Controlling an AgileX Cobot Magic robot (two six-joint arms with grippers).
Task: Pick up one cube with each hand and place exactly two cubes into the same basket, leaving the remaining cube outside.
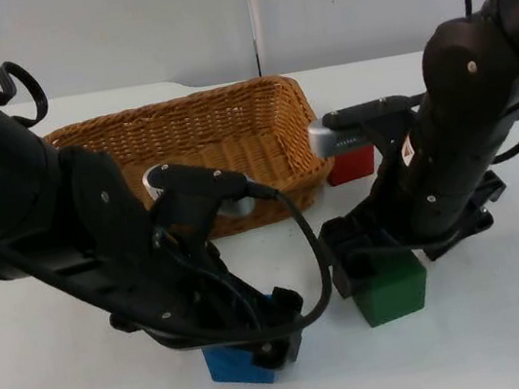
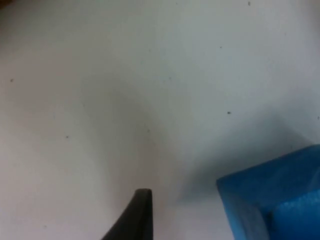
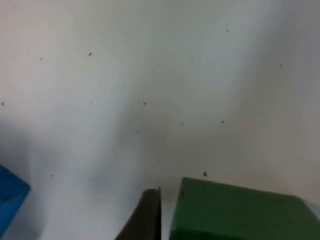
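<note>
A blue cube [image 1: 235, 365] lies on the white table near the front edge. My left gripper [image 1: 260, 344] is lowered over it. In the left wrist view one black fingertip [image 2: 136, 216] stands apart from the blue cube [image 2: 274, 200], so the gripper is open. A green cube [image 1: 391, 288] lies to the right, under my right gripper [image 1: 374, 267]. Its fingertip [image 3: 148, 215] sits a thin gap from the green cube [image 3: 240, 212], open around it. A red cube [image 1: 351, 165] rests beside the right end of the wicker basket [image 1: 200, 130].
The basket holds nothing that I can see and stands at the back middle of the table [image 1: 518, 331]. A corner of the blue cube [image 3: 9, 196] appears in the right wrist view. Both arms crowd the space in front of the basket.
</note>
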